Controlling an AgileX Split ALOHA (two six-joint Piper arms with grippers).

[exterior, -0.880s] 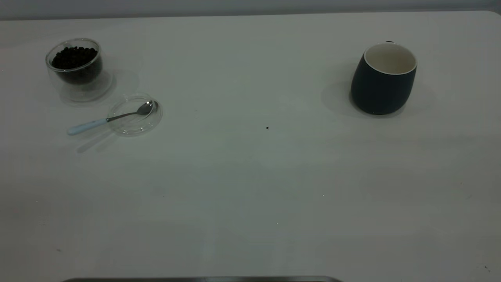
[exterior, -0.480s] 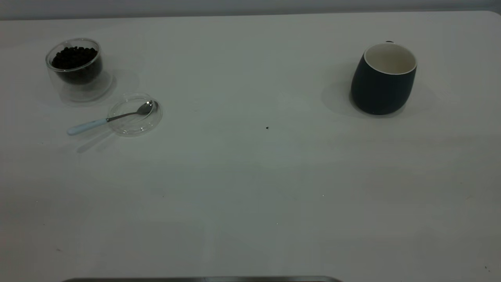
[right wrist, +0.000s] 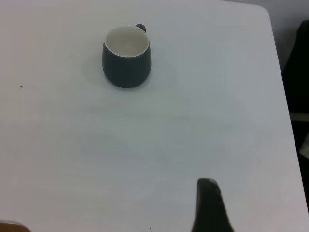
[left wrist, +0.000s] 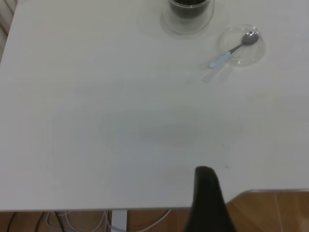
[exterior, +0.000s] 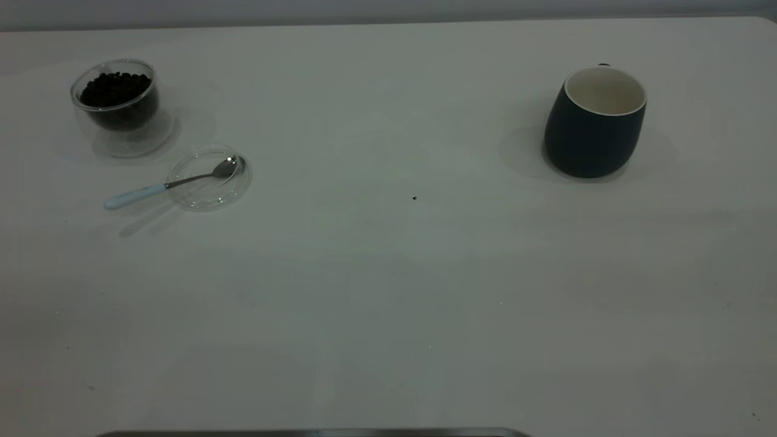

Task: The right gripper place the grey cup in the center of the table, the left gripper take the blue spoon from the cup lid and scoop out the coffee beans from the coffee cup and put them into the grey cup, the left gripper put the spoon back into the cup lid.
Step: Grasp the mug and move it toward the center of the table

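Observation:
The grey cup (exterior: 595, 121) stands upright at the table's (exterior: 388, 273) far right, white inside showing; the right wrist view has the grey cup (right wrist: 126, 57) far ahead. At the far left the coffee cup (exterior: 118, 106) holds the coffee beans (exterior: 115, 89). Just in front of it lies the cup lid (exterior: 209, 177), with the blue spoon (exterior: 164, 187) resting bowl-in and its pale handle sticking out over the table. In the left wrist view the coffee cup (left wrist: 189, 12), cup lid (left wrist: 241, 44) and blue spoon (left wrist: 231, 50) are far off. My left gripper (left wrist: 205, 174) and right gripper (right wrist: 207, 186) hang near the table's near edge, holding nothing.
A small dark speck (exterior: 414, 198) sits near the table's middle. Wooden floor (left wrist: 275, 212) and cables (left wrist: 87, 220) show past the table's edge in the left wrist view. Neither arm appears in the exterior view.

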